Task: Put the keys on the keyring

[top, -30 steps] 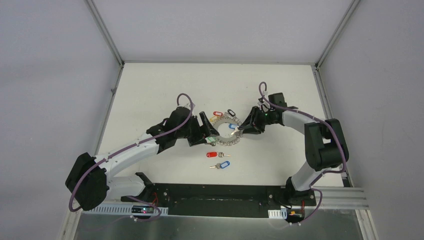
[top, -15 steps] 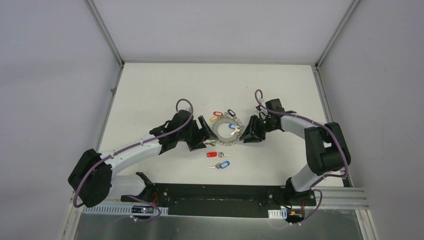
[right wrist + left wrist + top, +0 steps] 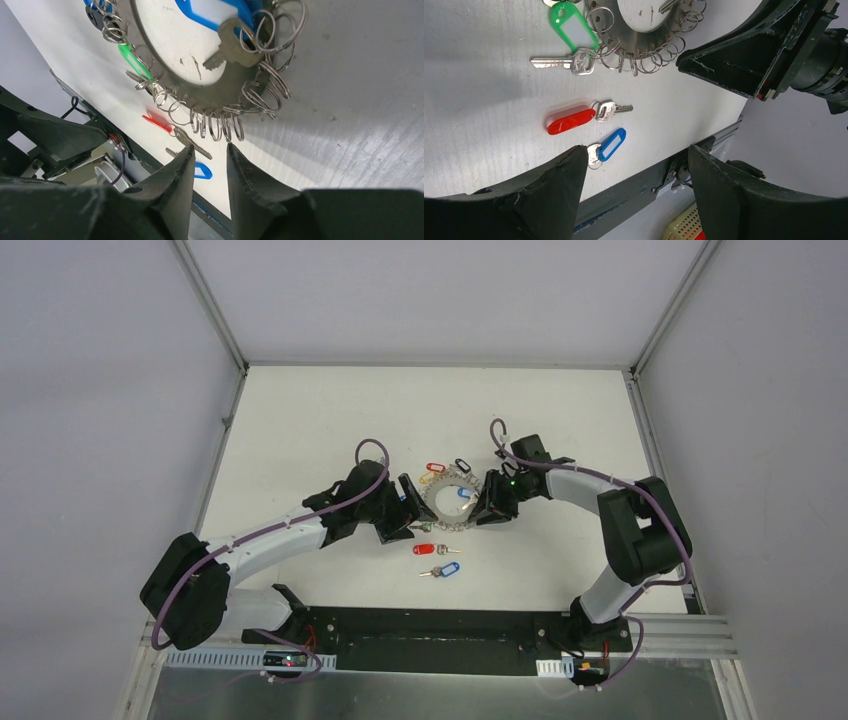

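The keyring [image 3: 447, 502] lies flat mid-table, its grey rim [image 3: 634, 42] edged with wire loops; it also shows in the right wrist view [image 3: 195, 95]. The red-tagged key [image 3: 424, 549] and the blue-tagged key [image 3: 445, 569] lie loose just in front of it, apart from it. Both show in the left wrist view, red [image 3: 571, 121] and blue [image 3: 611, 145], and in the right wrist view, red [image 3: 157, 121] and blue [image 3: 202, 170]. My left gripper [image 3: 408, 508] is open and empty beside the ring's left edge [image 3: 638, 150]. My right gripper [image 3: 482, 502] is at the ring's right edge, jaws narrowly apart and empty [image 3: 210, 147].
Keys hang on the ring: a green-tagged one [image 3: 569, 27], a blue-tagged one inside it [image 3: 230, 47], a red tag [image 3: 433, 467] and a black tag [image 3: 462, 464] at its far side. The black base rail [image 3: 450, 625] runs along the near edge.
My right gripper has moved left, up to the ring's right edge. My left gripper has barely moved, still beside the ring's left edge. The loose keys have not moved.
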Tool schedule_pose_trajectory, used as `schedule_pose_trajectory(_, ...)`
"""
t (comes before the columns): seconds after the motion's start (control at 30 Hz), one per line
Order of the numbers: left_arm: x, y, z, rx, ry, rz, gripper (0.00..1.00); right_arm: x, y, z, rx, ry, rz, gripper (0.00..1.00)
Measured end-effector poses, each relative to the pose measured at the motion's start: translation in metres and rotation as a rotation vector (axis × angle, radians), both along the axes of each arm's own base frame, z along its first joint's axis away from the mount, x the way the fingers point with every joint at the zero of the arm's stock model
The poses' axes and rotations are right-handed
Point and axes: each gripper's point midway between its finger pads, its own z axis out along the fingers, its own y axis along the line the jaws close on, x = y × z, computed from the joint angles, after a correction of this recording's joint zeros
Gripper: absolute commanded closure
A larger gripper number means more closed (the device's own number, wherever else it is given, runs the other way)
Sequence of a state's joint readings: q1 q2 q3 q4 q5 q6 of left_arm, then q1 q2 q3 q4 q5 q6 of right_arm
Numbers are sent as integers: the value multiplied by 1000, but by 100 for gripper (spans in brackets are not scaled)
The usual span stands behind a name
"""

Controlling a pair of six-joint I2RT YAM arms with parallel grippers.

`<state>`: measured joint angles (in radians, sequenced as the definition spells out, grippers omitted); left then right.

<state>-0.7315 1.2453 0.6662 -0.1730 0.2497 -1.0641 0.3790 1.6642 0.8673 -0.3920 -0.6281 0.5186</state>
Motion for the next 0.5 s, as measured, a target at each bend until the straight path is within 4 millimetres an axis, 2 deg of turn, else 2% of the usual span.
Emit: schedule_pose_trajectory(0.5,-2,-1,10,-26,-14,-7,25,27,2,8,-74,-96,-2,67)
